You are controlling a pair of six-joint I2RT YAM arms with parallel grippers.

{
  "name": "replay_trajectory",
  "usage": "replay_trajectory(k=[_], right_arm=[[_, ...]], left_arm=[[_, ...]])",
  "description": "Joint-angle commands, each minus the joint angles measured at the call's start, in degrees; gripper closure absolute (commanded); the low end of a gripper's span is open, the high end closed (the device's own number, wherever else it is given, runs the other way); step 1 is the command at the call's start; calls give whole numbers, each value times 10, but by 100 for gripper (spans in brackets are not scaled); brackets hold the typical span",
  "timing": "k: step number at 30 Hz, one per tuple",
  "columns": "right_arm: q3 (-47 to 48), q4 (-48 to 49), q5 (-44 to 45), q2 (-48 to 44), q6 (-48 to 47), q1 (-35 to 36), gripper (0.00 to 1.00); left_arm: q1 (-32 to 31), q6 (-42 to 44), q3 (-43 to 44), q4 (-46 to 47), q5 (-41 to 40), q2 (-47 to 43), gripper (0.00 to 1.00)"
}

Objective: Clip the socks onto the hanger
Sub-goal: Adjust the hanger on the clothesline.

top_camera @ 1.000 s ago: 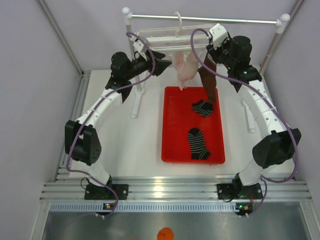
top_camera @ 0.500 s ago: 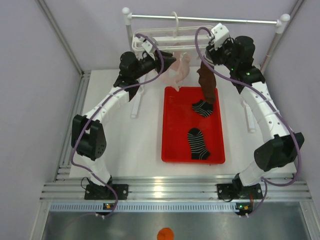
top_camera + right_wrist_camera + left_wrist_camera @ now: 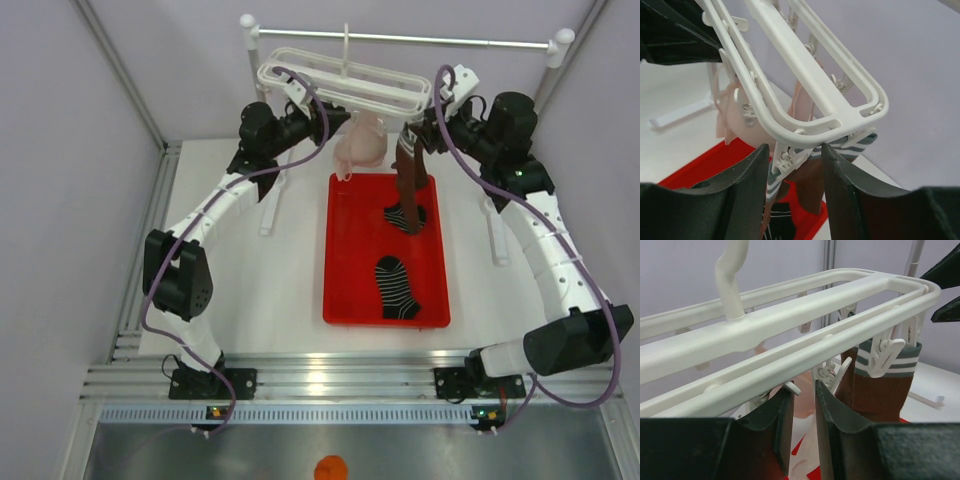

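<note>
Your brown sock (image 3: 408,185) hangs cuff-up from the hanger (image 3: 340,82), at the frame's 3 o'clock end in the overhead view. Its long axis runs straight down toward the red tray (image 3: 345,290). A peg (image 3: 789,159) bites the striped cuff.

Your right gripper (image 3: 795,150) is the nearer one. Its jaws stand moderately wide on either side of that peg, not visibly pressing it, and the sock drops away at 6 o'clock from them.

Your left gripper (image 3: 803,390) sits at 9 o'clock of the sock, under the frame. Its jaws are drawn to a narrow slit just below a free peg (image 3: 834,372); whether the tips pinch it I cannot tell. The pink cloth (image 3: 362,150) hangs between the two grippers.

I judge the next sock comes from the tray. The far black sock (image 3: 405,215) lies at 6 o'clock of the brown one, and the near black sock (image 3: 398,287) lies beyond it. Your right arm is closer to both.
</note>
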Motion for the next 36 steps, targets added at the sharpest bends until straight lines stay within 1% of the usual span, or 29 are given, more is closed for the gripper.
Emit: replay_trajectory(k=[1, 3, 6, 7, 9, 10, 12, 15, 17, 18, 20, 21, 22, 24, 25, 27, 28, 31, 32, 33, 35, 36], right_arm=[[-11, 76, -122, -22, 79, 0, 55], [-16, 94, -135, -23, 104, 2, 55], [-4, 72, -118, -18, 102, 11, 57], [2, 67, -95, -14, 99, 13, 59], [8, 61, -59, -8, 83, 14, 64], [14, 53, -21, -2, 75, 14, 66], [24, 48, 23, 11, 50, 14, 69], [33, 39, 60, 22, 23, 12, 70], [39, 39, 74, 29, 13, 12, 69], [39, 40, 80, 30, 7, 11, 68], [45, 38, 92, 36, 3, 10, 69], [48, 37, 97, 40, 3, 10, 72], [53, 37, 98, 46, 5, 5, 79], [56, 44, 89, 51, 19, 0, 85], [58, 46, 87, 54, 21, -3, 93], [54, 58, 83, 55, 36, -5, 99], [53, 62, 78, 56, 41, -8, 100], [47, 68, 52, 53, 63, -19, 100], [45, 70, 38, 51, 74, -24, 98], [35, 76, 23, 49, 79, -28, 88], [24, 86, 1, 42, 85, -36, 72], [14, 90, -9, 40, 87, -40, 61]], left_arm=[[-2, 10, 10, 4, -3, -31, 72], [-2, 13, 5, 0, -3, -35, 72], [-1, 19, -5, -6, -5, -44, 71], [-1, 20, -7, -8, -5, -49, 70], [-1, 20, -15, -14, -4, -54, 65], [-1, 18, -17, -16, -6, -61, 63], [-1, 16, -24, -25, -4, -69, 60], [0, 7, -28, -50, -15, -91, 55], [10, -16, -32, -76, -18, -110, 53], [13, -22, -39, -84, -19, -118, 50], [25, -39, -49, -114, -33, -144, 48], [29, -45, -61, -123, -39, -154, 48], [41, -60, -69, -130, -42, -171, 47], [57, -77, -89, -135, -56, -186, 47], [75, -93, -92, -136, -61, -197, 46], [101, -102, -98, -137, -75, -202, 46], [110, -111, -98, -136, -76, -203, 46], [141, -127, -90, -132, -72, -194, 46], [147, -127, -79, -131, -65, -191, 45], [156, -127, -74, -129, -62, -187, 45], [161, -112, -54, -128, -52, -171, 44], [163, -104, -46, -129, -53, -165, 44]])
